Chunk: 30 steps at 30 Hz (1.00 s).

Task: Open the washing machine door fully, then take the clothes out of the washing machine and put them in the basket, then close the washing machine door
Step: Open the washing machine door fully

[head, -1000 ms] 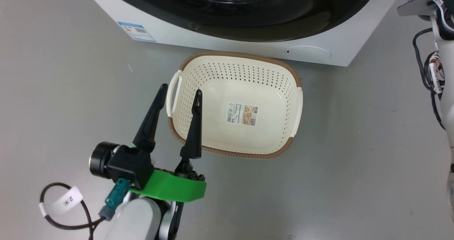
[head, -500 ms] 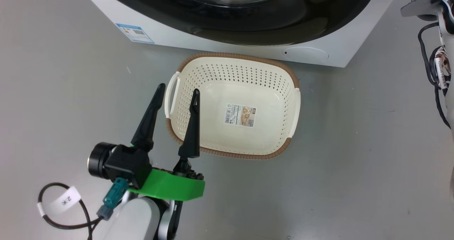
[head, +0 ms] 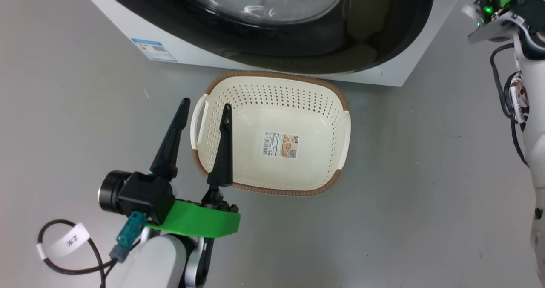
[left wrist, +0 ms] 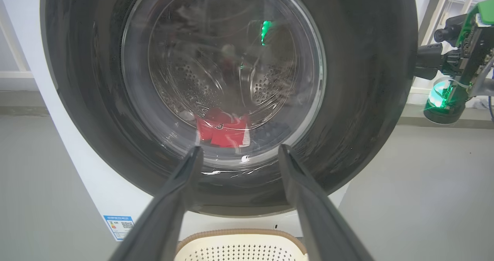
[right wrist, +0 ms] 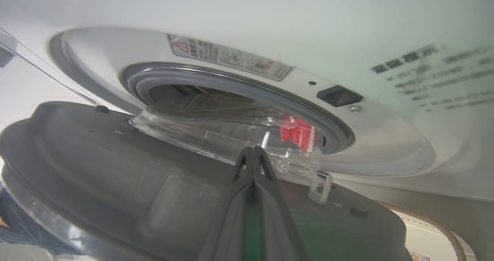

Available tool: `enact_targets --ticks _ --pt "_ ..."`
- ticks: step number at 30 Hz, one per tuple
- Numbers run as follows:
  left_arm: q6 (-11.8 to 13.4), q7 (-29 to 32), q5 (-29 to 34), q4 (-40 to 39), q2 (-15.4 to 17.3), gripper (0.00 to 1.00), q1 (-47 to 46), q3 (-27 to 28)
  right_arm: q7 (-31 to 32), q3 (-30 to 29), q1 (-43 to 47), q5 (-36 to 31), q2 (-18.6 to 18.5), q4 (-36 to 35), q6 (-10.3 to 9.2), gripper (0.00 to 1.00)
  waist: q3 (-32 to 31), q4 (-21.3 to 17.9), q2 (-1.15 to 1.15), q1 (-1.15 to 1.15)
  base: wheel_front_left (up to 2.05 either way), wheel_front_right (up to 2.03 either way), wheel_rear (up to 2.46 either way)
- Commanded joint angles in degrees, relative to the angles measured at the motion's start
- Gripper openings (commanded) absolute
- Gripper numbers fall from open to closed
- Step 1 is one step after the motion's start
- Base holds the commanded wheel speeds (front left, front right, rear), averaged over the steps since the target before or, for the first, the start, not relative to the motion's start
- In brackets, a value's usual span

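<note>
The washing machine [head: 127,28] stands at the top of the head view. The washing machine door [head: 383,32], with its black rim and glass bowl [left wrist: 224,72], stands ajar. Red clothes [left wrist: 222,131] lie in the drum, seen through the glass and through the gap [right wrist: 297,131]. The empty basket [head: 315,109] sits on the floor right under the door. My left gripper [head: 203,105] hangs open over the basket's left handle and holds nothing. My right gripper [right wrist: 252,151] is shut, its tips lying against the door's grey inner side [right wrist: 115,176] near the latch [right wrist: 319,187].
Grey floor [head: 425,173] spreads around the basket. A grey rubber ring [right wrist: 231,83] frames the drum mouth. A blue label [head: 153,49] is stuck low on the machine's front. My right arm with its cables [head: 517,96] runs down the right edge.
The head camera has shifted. The door's black rim now hides the round cap low on the machine's front. My right wrist has come further into the picture's top right.
</note>
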Motion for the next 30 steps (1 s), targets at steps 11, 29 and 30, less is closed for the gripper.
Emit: enact_targets --ticks 11,29,30 --pt "0.1 -0.3 0.4 -1.2 1.0 1.0 1.6 3.3 4.0 0.4 7.7 1.7 5.2 -7.6 0.46 0.0 -3.6 -0.8 0.0 0.0 0.0 0.0 0.0" --pt "0.8 -0.3 1.2 -1.9 1.0 1.0 7.0 5.3 8.2 -1.5 22.1 2.5 6.8 -16.9 0.46 0.0 -10.7 2.2 0.0 0.0 0.0 0.0 0.0" --pt "0.8 -0.3 1.2 -1.9 1.0 1.0 7.4 5.3 8.4 -1.6 22.9 2.5 6.9 -17.5 0.46 0.0 -11.1 2.5 0.0 0.0 0.0 0.0 0.0"
